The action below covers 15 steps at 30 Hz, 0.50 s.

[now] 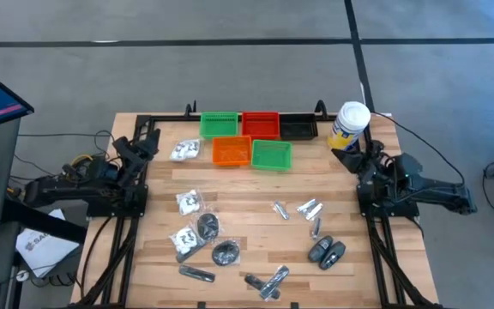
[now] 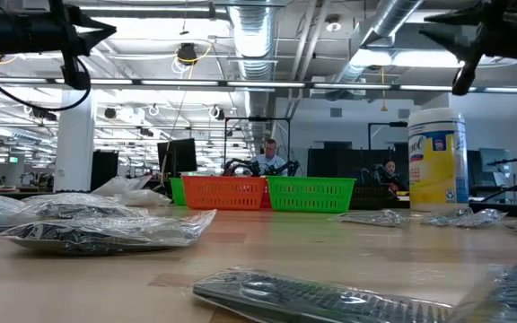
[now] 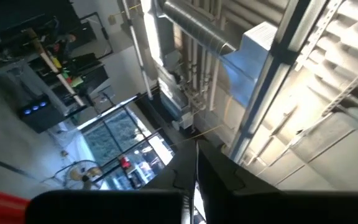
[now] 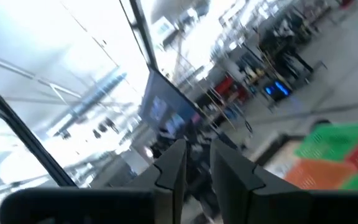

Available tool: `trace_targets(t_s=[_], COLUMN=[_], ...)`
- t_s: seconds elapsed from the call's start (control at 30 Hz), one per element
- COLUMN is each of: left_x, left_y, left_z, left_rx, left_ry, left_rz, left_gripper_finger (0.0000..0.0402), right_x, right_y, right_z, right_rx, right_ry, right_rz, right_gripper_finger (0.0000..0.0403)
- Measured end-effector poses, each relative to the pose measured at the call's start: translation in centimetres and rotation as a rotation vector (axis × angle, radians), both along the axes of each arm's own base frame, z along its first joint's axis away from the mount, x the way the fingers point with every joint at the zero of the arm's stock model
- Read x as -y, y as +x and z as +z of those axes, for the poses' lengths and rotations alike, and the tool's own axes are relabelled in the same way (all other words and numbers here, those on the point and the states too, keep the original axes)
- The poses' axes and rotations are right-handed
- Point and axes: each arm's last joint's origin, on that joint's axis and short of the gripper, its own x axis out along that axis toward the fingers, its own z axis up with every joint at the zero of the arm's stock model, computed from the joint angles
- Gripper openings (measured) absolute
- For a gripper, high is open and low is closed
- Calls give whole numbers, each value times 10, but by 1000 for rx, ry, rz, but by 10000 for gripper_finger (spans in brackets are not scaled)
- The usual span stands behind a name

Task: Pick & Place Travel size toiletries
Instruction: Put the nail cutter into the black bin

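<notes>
The travel size toiletries lie loose on the wooden table. There are clear packets with white contents (image 1: 185, 150) (image 1: 190, 202), black round pieces in plastic (image 1: 207, 226) (image 1: 225, 252), slim silvery sachets (image 1: 310, 209) (image 1: 268, 281) and two dark grey ovals (image 1: 326, 251). My left gripper (image 1: 148, 139) is at the table's left edge, tipped upward, shut and with nothing in it (image 3: 194, 180). My right gripper (image 1: 358, 156) is at the right edge beside the white canister, also tipped upward. A narrow gap shows between its fingers (image 4: 194, 155), with nothing in it.
Along the far edge stand a green tray (image 1: 219, 125), a red tray (image 1: 261, 124) and a black tray (image 1: 298, 127). In front of them are an orange tray (image 1: 231, 151) and a second green tray (image 1: 271, 154). A tall white canister (image 1: 350, 127) stands at the far right.
</notes>
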Motion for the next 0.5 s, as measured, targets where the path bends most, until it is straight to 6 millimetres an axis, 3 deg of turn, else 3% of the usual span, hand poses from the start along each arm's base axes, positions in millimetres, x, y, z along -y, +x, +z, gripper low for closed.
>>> trace_targets(t_s=[0.3,0.5], left_x=[1,3], left_y=[19,40], left_z=[2,14], left_rx=[46,-17], left_ry=[4,50], left_rz=[-171,-312], left_gripper_finger=[7,7], right_x=[1,1], right_y=[-6,-6], right_z=[11,11], right_rx=[127,172], right_ry=[-21,99], right_rz=[-24,43], right_gripper_finger=[67,67])
